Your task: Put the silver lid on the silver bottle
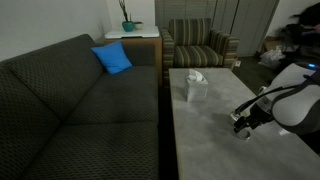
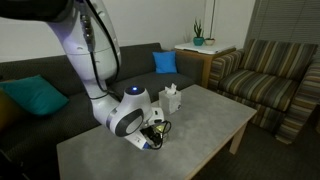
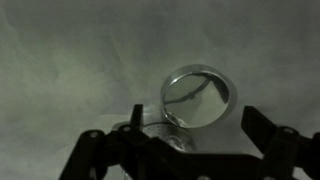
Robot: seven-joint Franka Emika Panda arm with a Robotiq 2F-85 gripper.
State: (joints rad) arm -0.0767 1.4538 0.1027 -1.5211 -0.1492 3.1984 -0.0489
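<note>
Silver bottle (image 3: 198, 97) appears to stand mouth-up on the tabletop (image 1: 200, 140), toward the long edge away from the sofa (image 1: 70, 100) and well apart from the tissue box (image 1: 195, 87). In the wrist view it sits just ahead of the pincer (image 3: 178, 140), between the spread fingers (image 3: 262, 130), which pinch nothing that shows. The silver lid can be made out in the wrist view. Arm reaches in over that long edge with the wrist bent down and the pincer low over the surface.
</note>
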